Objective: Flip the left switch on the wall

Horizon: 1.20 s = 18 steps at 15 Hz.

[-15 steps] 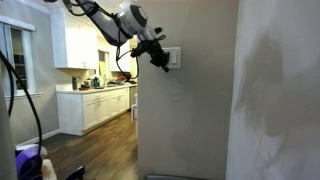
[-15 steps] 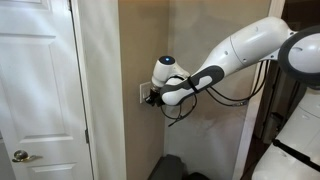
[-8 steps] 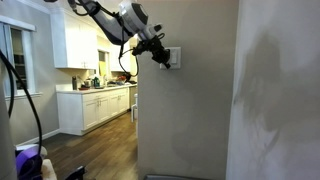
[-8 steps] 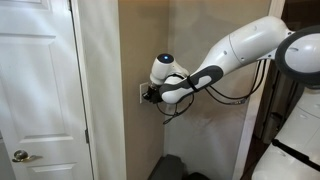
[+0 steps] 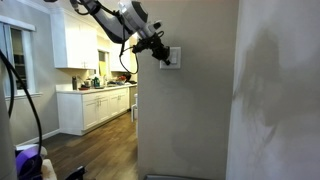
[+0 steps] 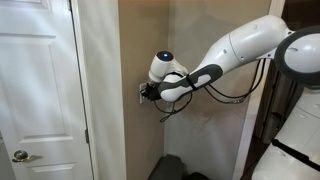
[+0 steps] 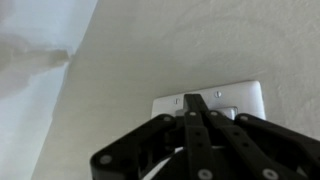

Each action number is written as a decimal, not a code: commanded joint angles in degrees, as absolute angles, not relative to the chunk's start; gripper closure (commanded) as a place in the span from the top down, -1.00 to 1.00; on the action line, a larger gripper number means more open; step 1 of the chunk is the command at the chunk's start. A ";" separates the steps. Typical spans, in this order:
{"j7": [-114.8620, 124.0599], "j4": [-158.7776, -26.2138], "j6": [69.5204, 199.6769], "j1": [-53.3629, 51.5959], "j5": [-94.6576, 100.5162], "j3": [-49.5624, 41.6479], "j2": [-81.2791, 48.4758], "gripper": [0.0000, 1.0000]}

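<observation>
The white switch plate (image 5: 176,58) sits on the beige-grey wall (image 5: 185,115). It also shows in the wrist view (image 7: 245,94) and, edge-on, in an exterior view (image 6: 141,92). My gripper (image 5: 165,57) is shut, with both fingers pressed together and their tips (image 7: 193,100) against the plate near its lower middle. The left switch is hidden behind my fingers. A sliver of the right-hand rocker (image 7: 232,110) shows beside them. In an exterior view my gripper (image 6: 147,95) touches the wall (image 6: 140,40) at the plate.
A white door (image 6: 40,90) stands beside the wall section. A lighter wall panel with shadows (image 5: 278,100) adjoins the wall. White kitchen cabinets (image 5: 75,40) and a counter (image 5: 95,92) lie beyond. The robot's white body (image 6: 300,140) is close by.
My gripper has shifted slightly upward along the switch plate while staying shut against it.
</observation>
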<state>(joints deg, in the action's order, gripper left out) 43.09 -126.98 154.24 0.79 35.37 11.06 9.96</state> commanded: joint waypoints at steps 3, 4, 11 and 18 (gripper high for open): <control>44.78 -126.79 157.16 0.92 36.32 11.29 10.02 -1.00; 44.57 -126.82 157.30 0.83 36.14 11.25 10.05 -1.00; 43.92 -127.57 156.23 0.38 35.43 11.29 10.94 -1.00; 47.76 -127.70 152.72 1.62 39.72 12.31 12.22 -1.00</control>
<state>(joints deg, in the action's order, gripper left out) 43.54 -126.95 154.94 0.70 36.20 11.03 10.26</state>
